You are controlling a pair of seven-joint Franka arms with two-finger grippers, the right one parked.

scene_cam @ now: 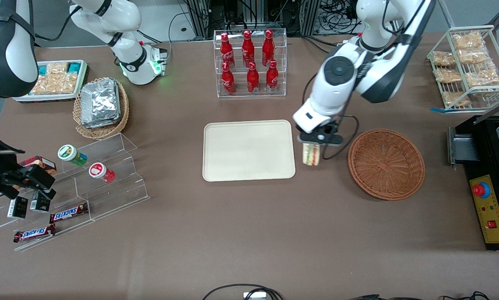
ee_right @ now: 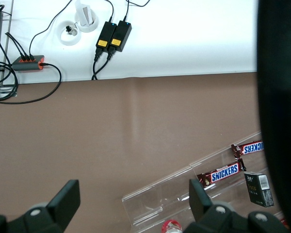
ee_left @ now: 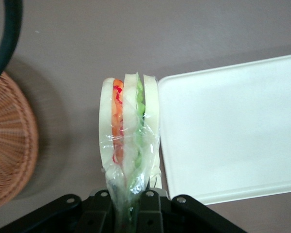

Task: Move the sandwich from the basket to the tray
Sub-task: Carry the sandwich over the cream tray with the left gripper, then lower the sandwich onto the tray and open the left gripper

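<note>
As I read the front view, my gripper (scene_cam: 315, 146) hangs above the table between tray (scene_cam: 248, 151) and basket (scene_cam: 386, 163), just beside the tray's edge, fingers clamped on the sandwich (scene_cam: 311, 154), which hangs clear of both. From the left wrist, the wrapped sandwich (ee_left: 128, 141) is pinched upright just beside the tray (ee_left: 233, 131), the basket (ee_left: 9, 141) near.

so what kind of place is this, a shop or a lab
Most likely a robotics lab staged as a snack shop: red bottles in a clear rack, Snickers bars on acrylic steps, and cables past the table edge. The gripper, shut on the sandwich, hangs between the basket and the tray.
</note>
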